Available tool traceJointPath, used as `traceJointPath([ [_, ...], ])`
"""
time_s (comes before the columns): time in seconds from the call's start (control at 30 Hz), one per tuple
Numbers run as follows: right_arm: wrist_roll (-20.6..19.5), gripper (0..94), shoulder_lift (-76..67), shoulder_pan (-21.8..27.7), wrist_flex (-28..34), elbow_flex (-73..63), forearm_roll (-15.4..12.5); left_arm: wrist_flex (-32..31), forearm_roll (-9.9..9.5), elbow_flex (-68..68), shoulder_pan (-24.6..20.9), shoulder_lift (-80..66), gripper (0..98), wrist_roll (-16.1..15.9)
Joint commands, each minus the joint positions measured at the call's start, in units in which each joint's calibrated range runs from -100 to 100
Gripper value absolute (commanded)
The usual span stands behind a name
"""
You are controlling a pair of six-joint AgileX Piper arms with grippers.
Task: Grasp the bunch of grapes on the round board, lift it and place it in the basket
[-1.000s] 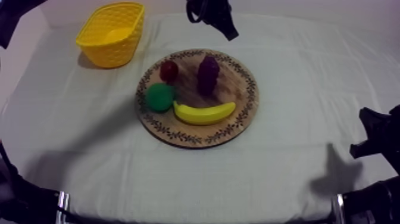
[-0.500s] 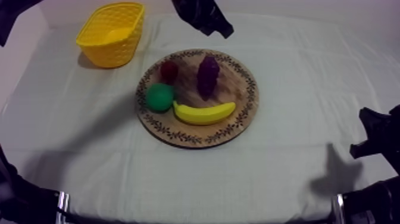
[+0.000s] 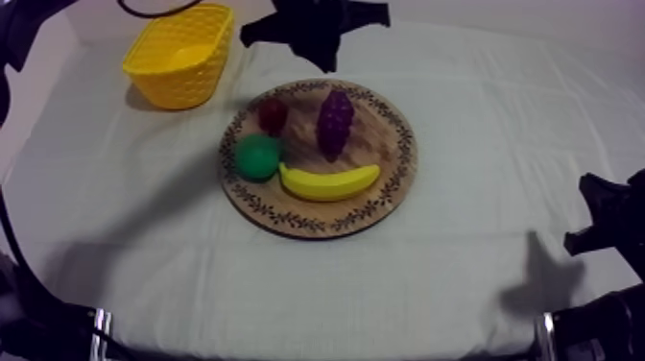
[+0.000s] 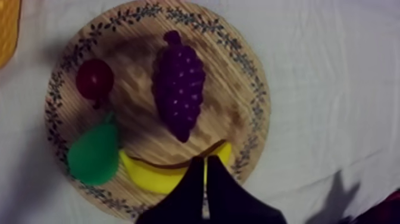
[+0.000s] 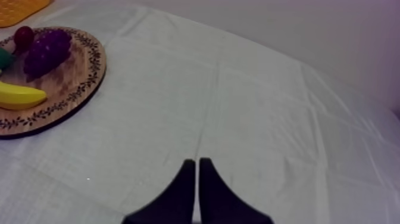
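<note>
Both jaws sit pressed shut and empty. Grapes (image 4: 178, 83) lie untouched on the board (image 4: 241, 98), with the basket (image 3: 180, 53) well apart at the table's far left. Approach step, I'd say: left jaws hover high up, not yet down at the grapes. Next move: open, centre over grapes, descend, clamp.

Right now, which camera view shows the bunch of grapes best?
The left wrist view: it looks almost straight down on the bunch of grapes, whole and close on the wooden board. The top view shows it smaller, at a slant. The right wrist view shows it far off, from the side.
</note>
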Motion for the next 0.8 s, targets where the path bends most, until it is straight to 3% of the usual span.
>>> traceJointPath([
  [0.0,0.0,0.5,0.0,0.0,0.0,0.0,0.0,0.3,0.26,-2.3,0.1,0.5,0.8,3.7],
  [0.37,0.0,0.5,0.0,0.0,0.0,0.0,0.0,-1.5,0.99,-1.0,-0.1,1.1,4.9,3.6],
  [0.47,0.0,0.5,0.0,0.0,0.0,0.0,0.0,-2.7,1.51,0.6,-0.5,0.8,15.1,2.8],
  [0.57,0.0,0.5,0.0,0.0,0.0,0.0,0.0,-3.7,1.70,1.9,-0.9,0.5,31.5,2.5],
  [0.77,0.0,0.5,0.0,0.0,0.0,0.0,0.0,-5.9,0.80,3.8,-1.0,-0.1,57.2,2.7],
])
